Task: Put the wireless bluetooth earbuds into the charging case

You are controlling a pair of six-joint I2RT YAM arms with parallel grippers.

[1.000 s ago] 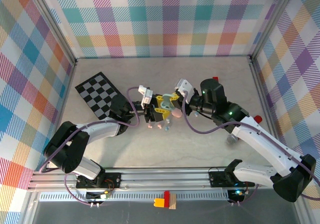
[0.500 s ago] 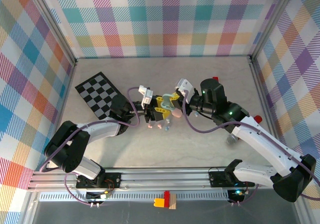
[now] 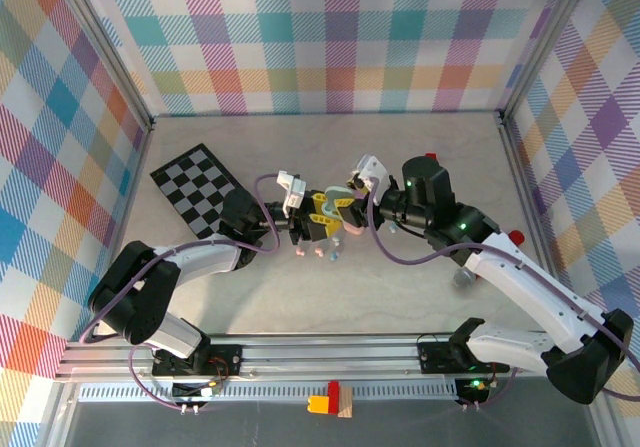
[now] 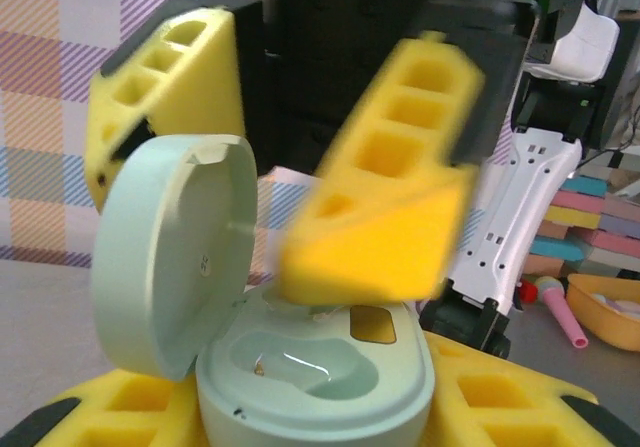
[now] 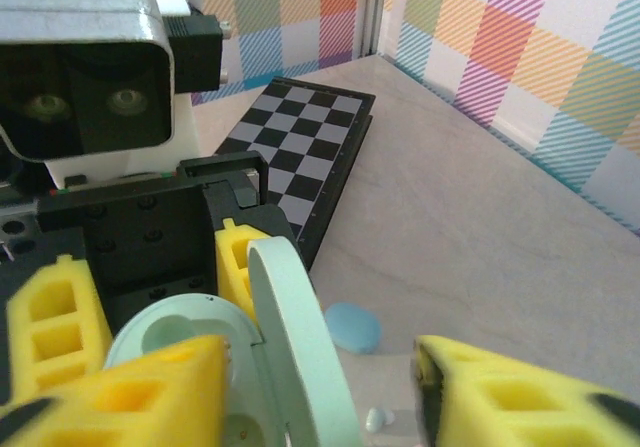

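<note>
At the far left a flat black-and-white checkered mat (image 3: 195, 189) lies on the pale, stone-patterned bench (image 3: 300, 307), out of play. To its right the left tool (image 4: 315, 412) is closed on the mint case (image 4: 315, 377). Its blocky yellow fingers (image 4: 110, 417), cut with square hollows, pinch the rounded base from both sides. I judge this steadies the case so the other arm can work on it.

The case is smooth matte plastic, shaped like a pebble. Its round lid (image 4: 170, 252) stands hinged up on the left, baring a glossy scooped well; whether a bud sits in it is too small to tell. Just near of the tools, the earbuds (image 3: 320, 253) lie as tiny pastel bits on the bench, not yet in the case.

The right tool (image 5: 310, 397) faces the left one, its fingers spread wide either side of the thin lid edge and holding nothing. That probably leaves the lid free to stand open.
</note>
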